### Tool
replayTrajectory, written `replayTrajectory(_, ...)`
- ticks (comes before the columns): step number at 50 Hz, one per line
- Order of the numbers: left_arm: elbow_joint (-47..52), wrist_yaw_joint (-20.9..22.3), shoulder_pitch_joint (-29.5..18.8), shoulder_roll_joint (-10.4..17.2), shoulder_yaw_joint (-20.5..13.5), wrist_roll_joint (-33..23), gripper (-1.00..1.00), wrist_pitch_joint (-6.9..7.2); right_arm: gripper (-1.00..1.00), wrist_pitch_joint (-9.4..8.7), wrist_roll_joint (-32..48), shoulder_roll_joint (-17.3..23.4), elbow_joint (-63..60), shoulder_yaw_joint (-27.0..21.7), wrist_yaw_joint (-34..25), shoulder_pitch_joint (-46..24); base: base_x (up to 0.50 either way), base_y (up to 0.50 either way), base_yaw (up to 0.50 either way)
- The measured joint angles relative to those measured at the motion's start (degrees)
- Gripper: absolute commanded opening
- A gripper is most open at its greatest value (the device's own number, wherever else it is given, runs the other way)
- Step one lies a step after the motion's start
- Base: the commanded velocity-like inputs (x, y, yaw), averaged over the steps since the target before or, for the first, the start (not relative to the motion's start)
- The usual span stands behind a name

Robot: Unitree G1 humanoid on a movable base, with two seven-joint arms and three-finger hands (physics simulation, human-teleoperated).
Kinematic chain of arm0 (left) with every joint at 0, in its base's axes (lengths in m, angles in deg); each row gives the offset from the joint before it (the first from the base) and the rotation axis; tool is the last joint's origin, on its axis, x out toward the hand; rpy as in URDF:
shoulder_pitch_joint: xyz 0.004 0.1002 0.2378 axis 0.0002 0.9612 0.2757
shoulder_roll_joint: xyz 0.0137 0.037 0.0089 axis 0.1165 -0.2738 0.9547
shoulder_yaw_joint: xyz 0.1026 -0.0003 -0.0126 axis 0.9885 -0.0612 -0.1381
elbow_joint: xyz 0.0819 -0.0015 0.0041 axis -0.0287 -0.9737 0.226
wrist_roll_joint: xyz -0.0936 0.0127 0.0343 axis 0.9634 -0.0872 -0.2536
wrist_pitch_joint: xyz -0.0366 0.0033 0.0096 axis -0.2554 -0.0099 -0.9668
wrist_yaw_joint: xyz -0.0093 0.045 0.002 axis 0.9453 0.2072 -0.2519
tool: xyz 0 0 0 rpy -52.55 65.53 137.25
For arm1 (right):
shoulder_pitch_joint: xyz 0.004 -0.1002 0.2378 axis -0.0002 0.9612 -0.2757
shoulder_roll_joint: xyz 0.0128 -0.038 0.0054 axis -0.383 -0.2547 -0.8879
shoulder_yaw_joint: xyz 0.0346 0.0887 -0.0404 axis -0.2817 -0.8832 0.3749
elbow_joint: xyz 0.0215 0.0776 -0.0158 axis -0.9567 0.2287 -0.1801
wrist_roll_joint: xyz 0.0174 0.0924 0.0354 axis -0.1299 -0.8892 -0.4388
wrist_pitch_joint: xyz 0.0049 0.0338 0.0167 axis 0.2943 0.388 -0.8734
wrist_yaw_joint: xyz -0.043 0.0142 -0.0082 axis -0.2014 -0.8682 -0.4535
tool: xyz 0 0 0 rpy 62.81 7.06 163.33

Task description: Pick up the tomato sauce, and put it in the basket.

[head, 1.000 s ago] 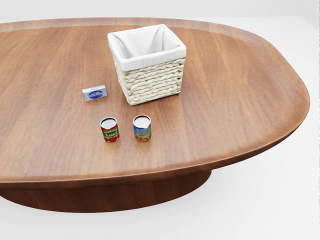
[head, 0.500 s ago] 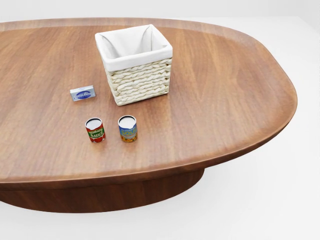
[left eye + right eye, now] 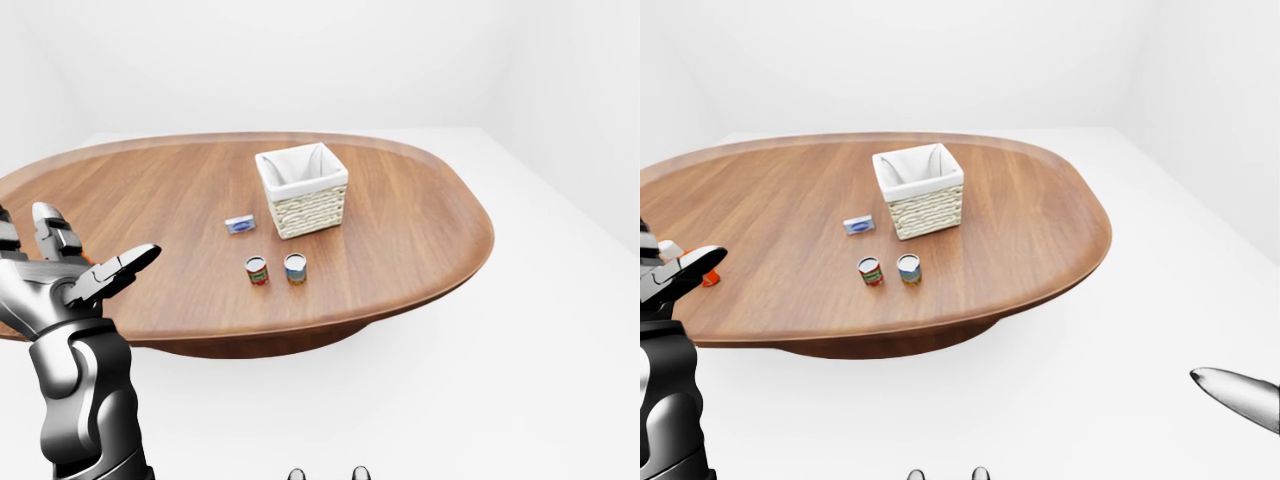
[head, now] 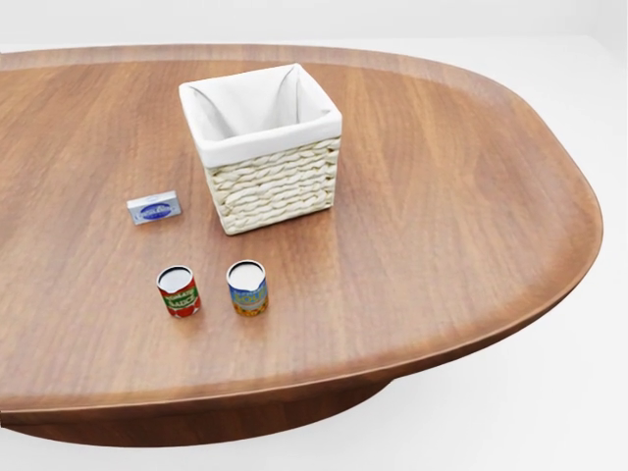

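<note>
Metallic grey, my left robot hand (image 3: 75,270) rises at the left edge of the left-eye view with its fingers spread wide, gripping nothing, well apart from the cans. On the wooden worktop (image 4: 442,196), going rightward in the head view, lies a small flat blue-and-white box (image 4: 153,208). Then the red tomato sauce can (image 4: 179,291) stands upright, just beside a blue-and-yellow can (image 4: 248,287). Above them sits the woven basket (image 4: 275,186) with its white cloth lining. Only a tip of my right robot hand (image 3: 1240,394) shows in the right-eye view; I cannot tell its state.
</note>
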Motion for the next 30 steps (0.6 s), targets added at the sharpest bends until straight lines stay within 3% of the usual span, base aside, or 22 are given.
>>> replayTrajectory(30,0.24,-0.03,-0.03,-0.08,0.12,-0.05,1.0,0.0,1.0,0.0,0.6,-0.02,0.0,0.36,-0.17,-0.72,0.29,0.0,0.0)
